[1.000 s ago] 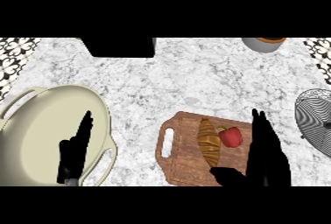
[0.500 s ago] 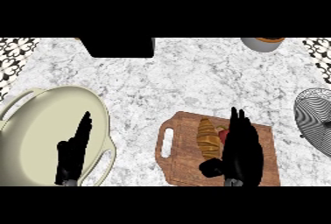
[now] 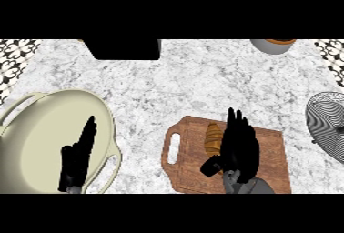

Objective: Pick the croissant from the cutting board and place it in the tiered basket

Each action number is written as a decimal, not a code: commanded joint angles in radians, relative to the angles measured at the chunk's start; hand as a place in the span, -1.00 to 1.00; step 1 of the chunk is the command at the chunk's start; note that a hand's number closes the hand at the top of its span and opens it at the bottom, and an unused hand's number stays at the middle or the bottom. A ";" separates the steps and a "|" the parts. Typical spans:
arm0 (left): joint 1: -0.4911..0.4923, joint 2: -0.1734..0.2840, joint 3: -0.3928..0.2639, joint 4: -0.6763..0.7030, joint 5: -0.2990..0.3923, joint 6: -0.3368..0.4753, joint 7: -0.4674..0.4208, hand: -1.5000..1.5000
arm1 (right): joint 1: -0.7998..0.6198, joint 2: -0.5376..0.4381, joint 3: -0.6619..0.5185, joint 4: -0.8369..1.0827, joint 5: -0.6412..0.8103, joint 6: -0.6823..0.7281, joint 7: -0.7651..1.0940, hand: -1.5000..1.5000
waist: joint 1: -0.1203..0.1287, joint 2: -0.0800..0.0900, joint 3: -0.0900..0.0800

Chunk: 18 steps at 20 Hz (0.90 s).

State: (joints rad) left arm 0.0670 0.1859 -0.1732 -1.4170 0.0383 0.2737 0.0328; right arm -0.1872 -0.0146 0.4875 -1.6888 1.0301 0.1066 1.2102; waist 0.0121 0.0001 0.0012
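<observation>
A wooden cutting board (image 3: pixel 269 145) with a handle slot on its left end lies on the marble counter (image 3: pixel 174 86), right of centre in the head view. The croissant (image 3: pixel 213 139) rests on the board's left half, lying lengthwise from far to near. The right hand (image 3: pixel 238 148) is spread over the middle of the board, fingers straight and pointing away from the robot, its left edge just beside or touching the croissant; the thumb (image 3: pixel 211 166) sticks out to the left near the croissant's near end. The fingers are not curled round the croissant, and the hand hides whatever lies beneath it on the board.

At the left, a large cream pot (image 3: pixel 40 136) with side handles sits on the counter. The left hand (image 3: pixel 77 157) shows over its inside, fingers straight and together, pointing away, resting and holding nothing.

At the right edge, a dark wire basket (image 3: pixel 329 123) with a fine striped mesh is partly cut off by the view's border, well apart from the croissant. A black box-like thing (image 3: pixel 126 48) stands at the far edge of the counter, and a grey bowl-like vessel with a brownish top (image 3: pixel 274 44) sits at the far right. Patterned black-and-white tiles (image 3: pixel 13 59) show at both far corners.

No brands, labels or writing can be read on anything.
</observation>
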 commanded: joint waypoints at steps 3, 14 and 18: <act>0.022 -0.017 0.000 0.052 -0.008 -0.002 -0.052 0.00 | -0.044 0.014 -0.009 0.060 -0.072 0.093 0.254 -1.00 | -0.002 0.002 -0.003; 0.017 -0.034 -0.005 -0.008 -0.023 0.022 0.019 0.00 | -0.095 0.014 -0.055 0.144 -0.146 0.073 0.236 -1.00 | -0.007 -0.001 -0.001; 0.036 0.005 0.004 -0.032 -0.011 -0.025 0.011 0.00 | -0.125 0.014 -0.078 0.284 -0.181 0.005 0.198 -1.00 | 0.006 0.001 -0.001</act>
State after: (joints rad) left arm 0.0840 0.1791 -0.1611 -1.4240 0.0302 0.2618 0.0160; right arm -0.2775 -0.0143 0.4100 -1.4889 0.8809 0.1284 1.2124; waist 0.0103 -0.0018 0.0030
